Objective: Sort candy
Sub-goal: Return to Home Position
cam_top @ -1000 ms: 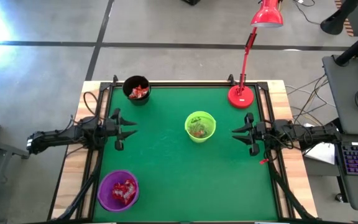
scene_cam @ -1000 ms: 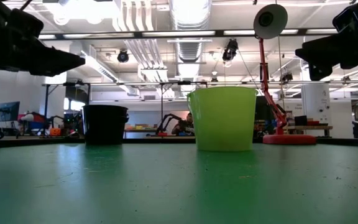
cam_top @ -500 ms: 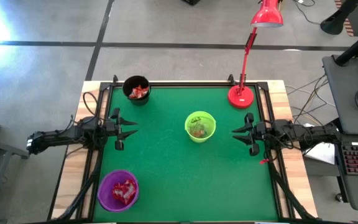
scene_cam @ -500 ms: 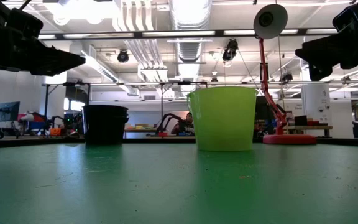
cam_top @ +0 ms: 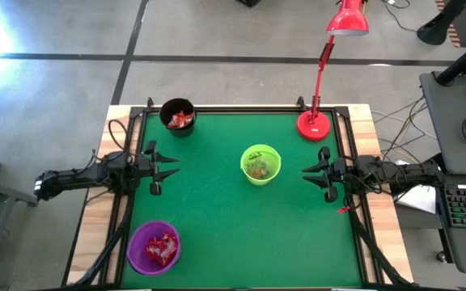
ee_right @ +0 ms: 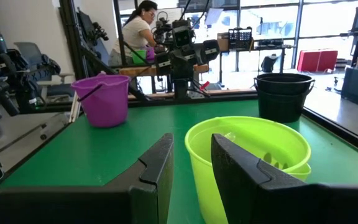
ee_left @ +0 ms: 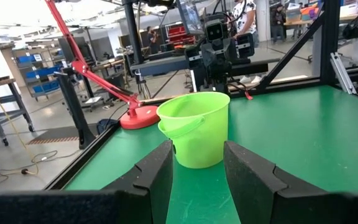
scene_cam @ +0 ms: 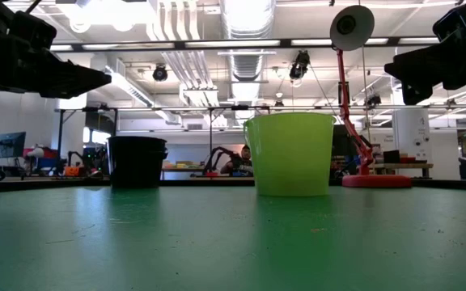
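From above, the left gripper [cam_top: 171, 166] hangs at the left edge of the table [cam_top: 217, 210] and the right gripper [cam_top: 307, 174] at its right edge, both well apart from the candy [cam_top: 258, 168], which lies in the green cup [cam_top: 277, 160] mid-table, the black cup [cam_top: 163, 113] and the purple cup [cam_top: 138, 242]. The low view shows only the outer walls of the green and black cups. Each wrist view shows that arm's own fingers spread apart, pointing at the green cup.

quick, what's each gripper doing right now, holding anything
Left gripper: open, jaws apart, holding nothing.
Right gripper: open, jaws apart, holding nothing.
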